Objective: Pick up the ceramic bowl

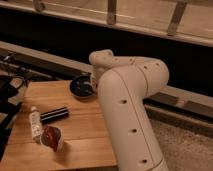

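Observation:
The ceramic bowl (pixel 80 86) is dark, round and shallow. It sits at the far right corner of the wooden table (pixel 85 135). My gripper (pixel 92 84) is at the bowl's right rim, mostly hidden behind my big white arm (pixel 127 100), which fills the middle of the view. I cannot tell whether the gripper touches the bowl.
On the table's left part lie a white tube (pixel 35 122), a black cylinder (pixel 54 115) and a small cup with red contents (pixel 52 138). Dark gear (pixel 10 92) stands off the table's left edge. A dark wall with a ledge runs behind.

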